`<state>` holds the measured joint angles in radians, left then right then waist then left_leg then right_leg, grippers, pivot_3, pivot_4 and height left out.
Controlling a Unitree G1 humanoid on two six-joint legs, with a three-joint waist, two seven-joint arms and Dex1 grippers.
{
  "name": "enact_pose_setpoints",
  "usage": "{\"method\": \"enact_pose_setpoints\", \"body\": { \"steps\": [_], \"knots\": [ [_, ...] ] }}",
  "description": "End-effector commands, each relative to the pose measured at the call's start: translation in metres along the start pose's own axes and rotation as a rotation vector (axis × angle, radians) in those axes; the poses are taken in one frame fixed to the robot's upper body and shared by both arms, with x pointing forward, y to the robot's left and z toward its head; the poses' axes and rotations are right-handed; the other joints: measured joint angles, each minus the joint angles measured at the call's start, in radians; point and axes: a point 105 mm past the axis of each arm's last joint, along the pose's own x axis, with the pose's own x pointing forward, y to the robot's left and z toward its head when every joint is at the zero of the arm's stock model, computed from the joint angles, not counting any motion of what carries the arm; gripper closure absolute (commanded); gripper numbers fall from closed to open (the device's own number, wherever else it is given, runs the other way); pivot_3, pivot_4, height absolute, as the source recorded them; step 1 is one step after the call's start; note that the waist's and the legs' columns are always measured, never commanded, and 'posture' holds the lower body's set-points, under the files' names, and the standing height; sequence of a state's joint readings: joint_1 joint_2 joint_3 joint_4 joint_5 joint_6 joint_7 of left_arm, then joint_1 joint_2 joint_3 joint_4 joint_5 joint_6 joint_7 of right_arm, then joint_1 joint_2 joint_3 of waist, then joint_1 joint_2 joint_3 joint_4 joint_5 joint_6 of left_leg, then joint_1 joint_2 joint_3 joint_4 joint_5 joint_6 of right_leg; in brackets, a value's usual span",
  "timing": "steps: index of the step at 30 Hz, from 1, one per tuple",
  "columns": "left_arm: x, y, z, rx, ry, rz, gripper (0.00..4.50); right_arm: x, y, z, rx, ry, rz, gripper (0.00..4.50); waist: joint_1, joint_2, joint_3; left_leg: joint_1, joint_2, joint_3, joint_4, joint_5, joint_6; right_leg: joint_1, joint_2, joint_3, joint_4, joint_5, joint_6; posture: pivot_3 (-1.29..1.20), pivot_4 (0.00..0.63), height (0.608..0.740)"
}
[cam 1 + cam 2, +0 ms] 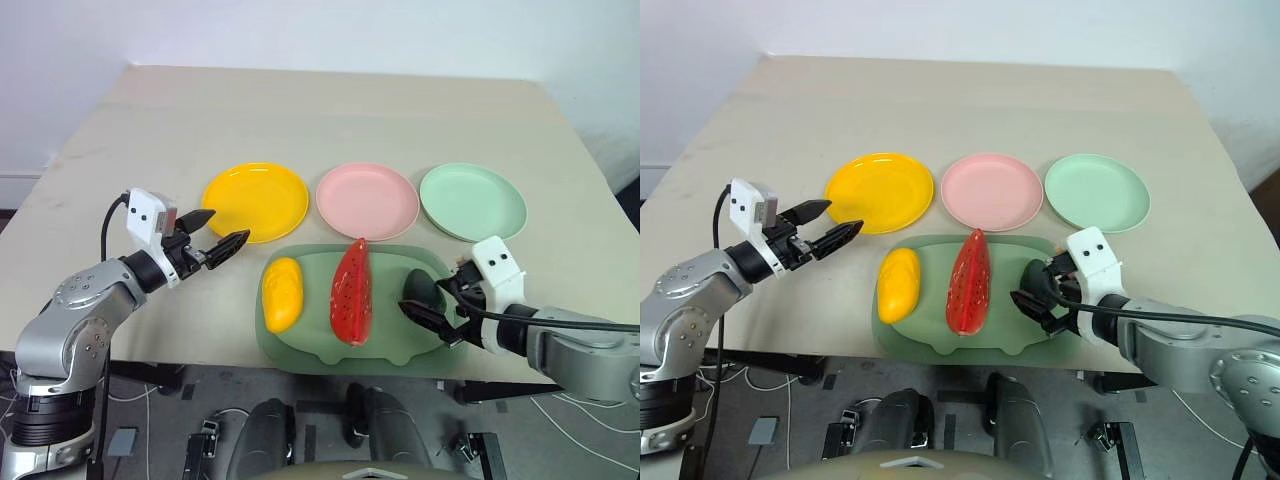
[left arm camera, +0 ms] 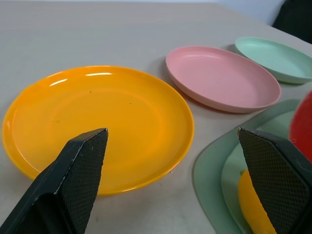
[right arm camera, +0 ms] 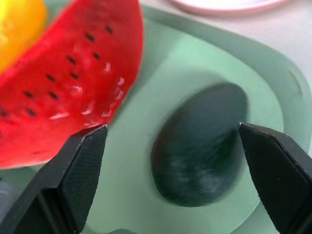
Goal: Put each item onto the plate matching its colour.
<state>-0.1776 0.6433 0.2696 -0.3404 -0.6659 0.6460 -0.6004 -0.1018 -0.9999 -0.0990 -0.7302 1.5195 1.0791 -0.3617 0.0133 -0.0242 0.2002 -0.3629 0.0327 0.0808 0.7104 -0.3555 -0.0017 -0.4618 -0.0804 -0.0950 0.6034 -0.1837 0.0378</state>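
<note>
- Even, bright indoor light falls over the pale surface; shadows are soft and short.
- The yellow plate carries 2 small white glare streaks on its far rim.
- The watermelon wedge shows faint shiny patches.
- In the right wrist view the avocado is blurred and soft-edged, as is the mat around it.
- Both head views are sharp, with no obvious bending at the edges.

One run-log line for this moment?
right gripper: open, astride avocado, not gripping | left gripper: open, by yellow plate | mango, watermelon wedge: on mat | plates bare
</note>
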Motion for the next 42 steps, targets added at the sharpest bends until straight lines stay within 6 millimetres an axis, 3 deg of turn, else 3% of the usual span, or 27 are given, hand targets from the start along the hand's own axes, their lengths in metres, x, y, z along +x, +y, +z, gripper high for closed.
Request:
{"method": "enact_pose_setpoints", "body": {
  "steps": [1, 6, 18, 23, 25, 29, 32, 34, 37, 42],
  "knots": [
    [-0.007, -0.002, 0.014, 0.037, -0.043, 0.017, 0.03, 0.011, -0.006, -0.006, -0.023, 0.022, -0.045, 0.0, 0.0, 0.0, 0.0, -0.001, 0.0, 0.0, 0.0, 0.0, 0.0, 0.0, 0.0, 0.0, 0.0, 0.0, 0.0, 0.0, 0.15, 0.74],
    [-0.011, -0.001, 0.014, 0.039, -0.042, 0.031, 0.03, 0.02, -0.013, -0.011, -0.043, 0.043, -0.087, 0.0, 0.0, 0.0, 0.0, -0.009, 0.0, -0.001, 0.001, 0.0, 0.001, -0.005, 0.0, -0.001, -0.002, 0.003, 0.001, 0.0, 0.15, 0.74],
    [-0.013, 0.001, 0.015, 0.046, -0.048, 0.046, 0.03, 0.032, -0.02, -0.004, -0.086, 0.016, -0.118, 0.0, 0.0, 0.0, 0.0, -0.01, 0.0, -0.001, 0.004, -0.001, 0.003, -0.005, 0.0, -0.002, -0.004, 0.004, 0.002, 0.0, 0.15, 0.74],
    [-0.016, 0.003, 0.016, 0.054, -0.051, 0.059, 0.0, 0.028, -0.026, 0.0, -0.115, 0.004, -0.13, 1.0, 0.0, 0.0, -0.001, -0.01, 0.0, -0.001, 0.004, -0.001, 0.003, -0.005, 0.0, -0.002, -0.004, 0.004, 0.002, 0.0, 0.15, 0.74],
    [-0.017, 0.003, 0.016, 0.055, -0.051, 0.062, 0.0, 0.024, -0.031, 0.007, -0.127, -0.017, -0.141, 1.1, 0.0, 0.0, -0.001, -0.01, 0.0, -0.001, 0.004, -0.001, 0.003, -0.005, 0.0, -0.002, -0.004, 0.005, 0.002, 0.0, 0.15, 0.74],
    [-0.018, 0.004, 0.017, 0.059, -0.051, 0.065, 0.0, 0.012, -0.049, 0.052, -0.155, -0.148, -0.17, 1.14, -0.003, 0.0, 0.0, -0.01, 0.0, 0.0, 0.005, -0.001, 0.003, -0.005, 0.001, -0.002, -0.004, 0.006, 0.001, 0.0, 0.15, 0.74],
    [-0.018, 0.004, 0.018, 0.063, -0.053, 0.066, 0.0, 0.006, -0.074, 0.077, -0.169, -0.197, -0.253, 1.14, -0.001, 0.0, 0.0, -0.01, -0.001, 0.0, 0.005, -0.001, 0.003, -0.005, 0.001, -0.002, -0.005, 0.007, 0.0, 0.0, 0.15, 0.74],
    [-0.017, 0.004, 0.02, 0.064, -0.059, 0.064, 0.0, 0.008, -0.103, 0.084, -0.194, -0.187, -0.354, 1.14, 0.002, 0.0, -0.001, -0.01, -0.001, -0.001, 0.005, -0.001, 0.003, -0.004, 0.002, -0.002, -0.005, 0.007, 0.0, 0.0, 0.15, 0.74],
    [-0.014, 0.003, 0.02, 0.067, -0.066, 0.06, 0.0, 0.02, -0.149, 0.083, -0.209, -0.152, -0.477, 1.14, 0.0, 0.0, -0.001, -0.01, -0.001, 0.0, 0.005, -0.001, 0.003, -0.004, 0.001, -0.002, -0.006, 0.008, 0.001, 0.0, 0.15, 0.74],
    [-0.012, 0.001, 0.023, 0.075, -0.078, 0.06, 0.0, 0.042, -0.191, 0.08, -0.172, -0.14, -0.544, 1.14, -0.008, 0.0, 0.0, -0.01, -0.002, 0.003, 0.006, -0.002, 0.004, -0.005, 0.001, -0.001, -0.007, 0.009, 0.004, 0.0, 0.15, 0.74]
  ]
}}
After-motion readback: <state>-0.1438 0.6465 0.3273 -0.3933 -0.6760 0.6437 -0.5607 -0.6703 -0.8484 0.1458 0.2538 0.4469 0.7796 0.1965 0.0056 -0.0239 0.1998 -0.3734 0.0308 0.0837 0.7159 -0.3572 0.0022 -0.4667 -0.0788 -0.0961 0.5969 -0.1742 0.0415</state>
